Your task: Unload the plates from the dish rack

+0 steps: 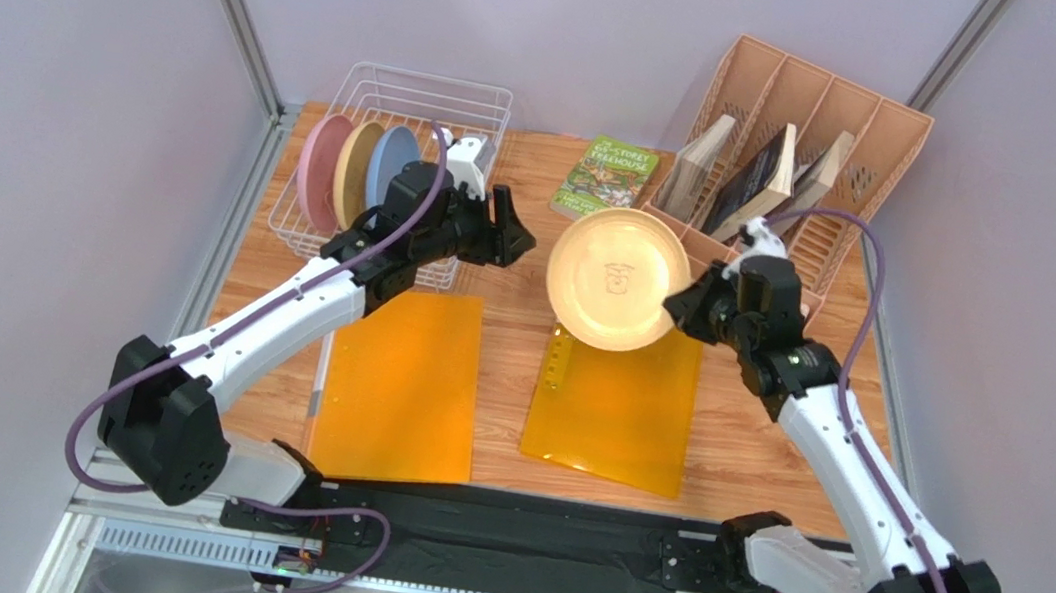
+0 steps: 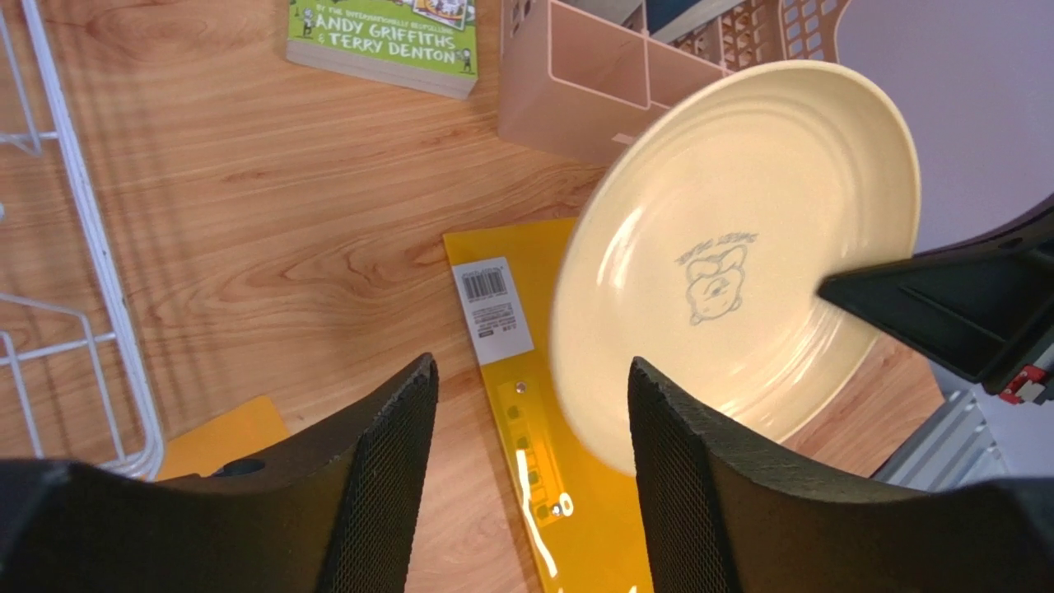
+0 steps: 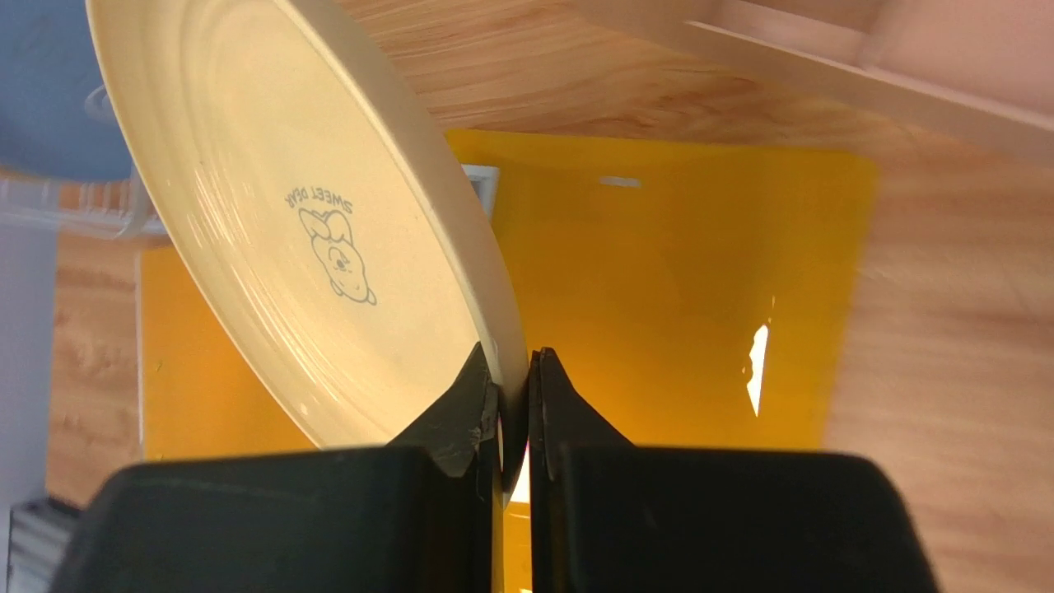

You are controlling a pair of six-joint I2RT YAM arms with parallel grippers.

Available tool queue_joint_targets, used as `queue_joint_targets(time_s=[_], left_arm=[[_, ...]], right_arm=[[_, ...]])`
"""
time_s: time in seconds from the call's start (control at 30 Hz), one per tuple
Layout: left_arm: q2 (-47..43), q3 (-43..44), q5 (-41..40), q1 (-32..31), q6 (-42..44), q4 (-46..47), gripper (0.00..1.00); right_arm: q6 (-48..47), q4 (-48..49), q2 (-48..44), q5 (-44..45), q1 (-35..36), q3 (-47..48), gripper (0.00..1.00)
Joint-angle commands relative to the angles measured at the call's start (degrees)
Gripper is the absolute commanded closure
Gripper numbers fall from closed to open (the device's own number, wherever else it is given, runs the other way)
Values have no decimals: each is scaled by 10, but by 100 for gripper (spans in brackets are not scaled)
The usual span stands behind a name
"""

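A cream-yellow plate hangs tilted in mid-air to the right of the dish rack. The right gripper pinches it at the rim, both jaws pressed tight against the plate's edge. The plate's face, with a small bear mark at its centre, is turned toward the rack.

The left gripper sits between the rack and the held plate, its jaws parted to a middling width and gripping nothing. The plate's edge shows just past its right finger; whether the two touch cannot be told.

Three more plates stand on edge in the rack's left part, packed side by side: a pink plate, a second cream-yellow plate and a light blue plate.

On the wooden table, an orange mat lies just in front of the rack, and a second orange mat lies further right, under the held plate. A green book lies flat to the rack's right, and beyond it stands a peach organizer holding books.
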Motion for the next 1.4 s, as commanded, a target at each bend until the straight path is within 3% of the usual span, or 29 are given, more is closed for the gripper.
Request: queue_joint_targets(time_s=[0.0,0.1,0.3,0.4,0.6,0.8,1.13,1.37], left_arm=[[-24,6,-24,0,31,5,35],[-29,7,-25,0,47,-12,35],[-42,-2,-27,0,61,-29,35],[-48,-6,-30,0,61,-44,36],[-61,-22,-24,0,60,-44,36],[-61,-22,-17,0,60,-46,36],[-51,-23,-20,0,66,-46,36],[-44,-18,-23,0,72,-53,36]], right_arm=[[90,-81,-107,96,-53,-66,100],[113,-151,-154,164,-57,-85,100],[284,-340,-297,297,-57,-110,100],[344,-387,-370,348,-57,-131,100],[405,-444,-358,410,-56,-122,100],[409,-441,-283,515,-57,-139,100],[388,-337,-226,483,-62,-200,100],[327,-254,-173,466,-127,-201,100]])
